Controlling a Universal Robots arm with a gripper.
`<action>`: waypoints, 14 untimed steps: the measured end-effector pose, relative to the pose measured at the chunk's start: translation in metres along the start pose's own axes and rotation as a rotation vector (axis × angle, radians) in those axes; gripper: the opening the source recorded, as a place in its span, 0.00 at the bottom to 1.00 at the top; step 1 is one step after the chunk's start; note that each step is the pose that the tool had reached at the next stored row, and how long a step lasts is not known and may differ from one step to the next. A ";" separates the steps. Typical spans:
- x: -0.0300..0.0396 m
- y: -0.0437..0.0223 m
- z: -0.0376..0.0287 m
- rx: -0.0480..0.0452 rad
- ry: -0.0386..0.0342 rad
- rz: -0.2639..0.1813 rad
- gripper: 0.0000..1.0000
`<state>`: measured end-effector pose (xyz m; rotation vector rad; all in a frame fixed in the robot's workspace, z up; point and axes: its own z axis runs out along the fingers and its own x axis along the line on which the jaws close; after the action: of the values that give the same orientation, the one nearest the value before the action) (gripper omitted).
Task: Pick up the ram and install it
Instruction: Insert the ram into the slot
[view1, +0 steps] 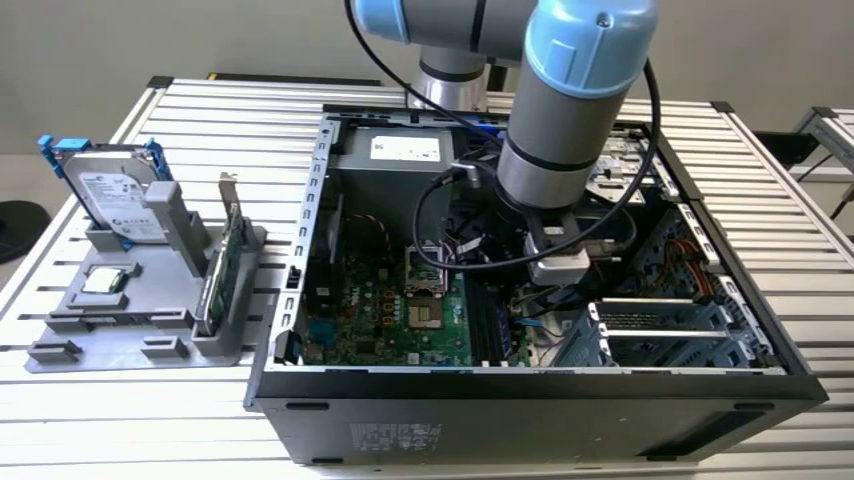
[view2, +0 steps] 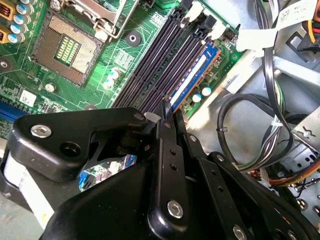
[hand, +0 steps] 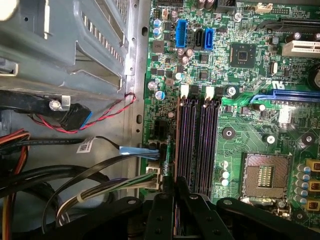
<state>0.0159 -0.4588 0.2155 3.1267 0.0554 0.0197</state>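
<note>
The ram (view2: 195, 72) is a thin dark stick with a blue label. It stands edge-on in the outermost of the dark memory slots (view2: 155, 60), the one nearest the board's edge. In the first wrist view the ram (hand: 177, 145) shows as a thin brown-edged line along that slot. My gripper (view2: 168, 107) has its black fingers closed together over the stick's middle, also seen as the gripper (hand: 176, 186) in the first wrist view. In the exterior view the gripper (view1: 554, 275) reaches down into the open computer case (view1: 534, 385).
An open processor socket (hand: 265, 175) lies beside the slots on the green motherboard (view1: 387, 320). Bundled cables (hand: 100, 175) and a metal drive cage (hand: 75, 55) crowd the other side. On the exterior view's left, a grey holder (view1: 147, 320) carries a hard drive (view1: 114, 195) and a green card (view1: 220, 270).
</note>
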 end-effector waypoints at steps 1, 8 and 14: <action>0.0000 0.0000 0.0001 -0.0001 -0.0001 0.000 0.00; 0.0000 -0.0001 0.0005 0.0005 0.0003 -0.018 0.00; 0.0000 -0.0001 0.0005 -0.0003 -0.0004 -0.020 0.00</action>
<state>0.0158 -0.4588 0.2150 3.1255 0.0873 0.0189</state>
